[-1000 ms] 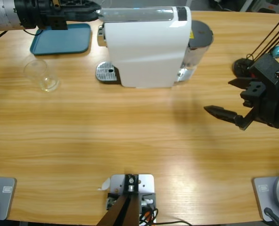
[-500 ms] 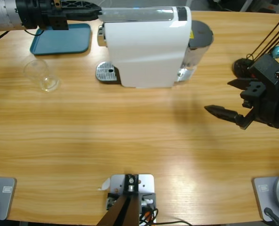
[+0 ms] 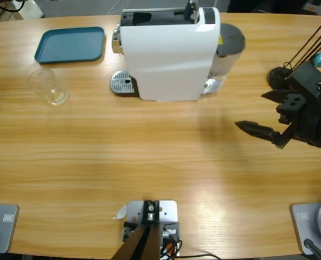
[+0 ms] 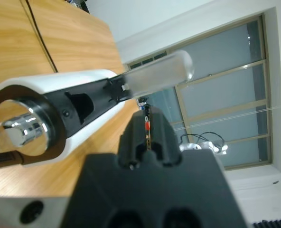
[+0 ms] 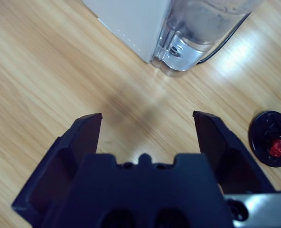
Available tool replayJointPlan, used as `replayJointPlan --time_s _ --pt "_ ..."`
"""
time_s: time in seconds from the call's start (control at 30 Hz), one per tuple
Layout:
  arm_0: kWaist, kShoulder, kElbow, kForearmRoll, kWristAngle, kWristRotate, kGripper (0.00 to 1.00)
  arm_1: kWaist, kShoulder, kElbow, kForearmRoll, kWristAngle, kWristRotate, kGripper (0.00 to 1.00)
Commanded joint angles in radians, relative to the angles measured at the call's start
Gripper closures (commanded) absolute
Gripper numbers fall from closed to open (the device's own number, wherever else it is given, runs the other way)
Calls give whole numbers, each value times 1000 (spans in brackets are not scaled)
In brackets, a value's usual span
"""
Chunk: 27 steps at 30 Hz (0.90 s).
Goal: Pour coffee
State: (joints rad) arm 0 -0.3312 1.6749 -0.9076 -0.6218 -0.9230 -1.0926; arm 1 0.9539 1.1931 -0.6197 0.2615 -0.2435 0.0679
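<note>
My right end effector (image 3: pixel 258 122) hangs near the right edge of the worktop (image 3: pixel 149 162), its two black jaws spread wide with nothing between them. In the right wrist view the same end effector (image 5: pixel 147 123) shows bare wood between the jaws, and they touch nothing.

My left end effector (image 4: pixel 147 130) does not appear in the high view. Its wrist view shows the two jaws pressed together, gripping nothing, just beside the top of the white coffee machine (image 4: pixel 60 95). The machine's translucent lever (image 4: pixel 159 73) sticks up from its black open top, close to the jaws but not held by them.

The coffee machine (image 3: pixel 168 54) stands at the far edge of the worktop, about the middle, with its metal drip grille (image 3: pixel 122 83) facing left. A clear water tank (image 5: pixel 207 28) sits at its right end, nearest my right end effector.

A small clear glass (image 3: pixel 46 85) stands upright toward the far left corner, well apart from the machine. I cannot tell whether any coffee lies in it. A teal tray (image 3: pixel 70 45) lies just beyond it, at the far edge.

The whole near half of the worktop is open wood, as is the stretch between the glass and the machine.
</note>
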Motion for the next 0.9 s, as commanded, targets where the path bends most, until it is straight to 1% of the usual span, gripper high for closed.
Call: replayJointPlan --time_s 0.03,0.1,0.13,0.2,0.27,0.3,0.33,0.37,0.4,0.43,0.47,0.5,0.57,0.63,0.7,0.77,0.83,0.9 --pt "-17 -72 16 67 49 90 1000 9 -3 6 14 10 -7 156" --pt "-31 -136 6 192 118 184 1000 9 -3 6 16 9 -1 156" --pt "-38 -175 -4 280 175 250 1000 9 -3 5 17 9 2 152" --pt "-60 -249 -68 520 302 409 1000 9 -3 5 18 7 4 151" --pt "-122 -299 -183 805 494 589 1000 9 -4 5 18 7 4 151" --pt "-160 -311 -232 911 592 664 1000 9 -4 5 19 7 4 151" --pt "-208 -326 -264 994 717 743 973 9 -5 5 18 6 4 151" --pt "-247 -335 -276 1042 818 801 755 9 -8 5 19 5 4 151" --pt "-289 -343 -279 1077 920 854 599 9 -12 5 20 4 9 151" --pt "-328 -352 -269 1095 1013 903 514 9 -16 5 20 2 30 151" --pt "-362 -363 -248 1100 1085 940 455 9 -20 5 15 -5 64 154" --pt "-381 -371 -224 1099 1120 956 366 9 -20 5 12 -23 86 156" --pt "-388 -397 -155 1077 1109 955 209 9 -22 -3 17 -53 124 156" --pt "-388 -432 -102 1062 1079 942 95 9 -31 -31 112 -52 126 146" --pt "-391 -479 -55 1040 1061 953 42 2 -56 -79 198 -40 127 129" --pt "-391 -532 -22 1033 1058 956 32 -15 -141 -92 206 -23 124 133" --pt "-391 -584 9 1033 1058 956 11 -156 -199 -91 182 5 120 133" --pt "-391 -605 36 1033 1057 956 18 -299 -206 -92 178 36 118 134"
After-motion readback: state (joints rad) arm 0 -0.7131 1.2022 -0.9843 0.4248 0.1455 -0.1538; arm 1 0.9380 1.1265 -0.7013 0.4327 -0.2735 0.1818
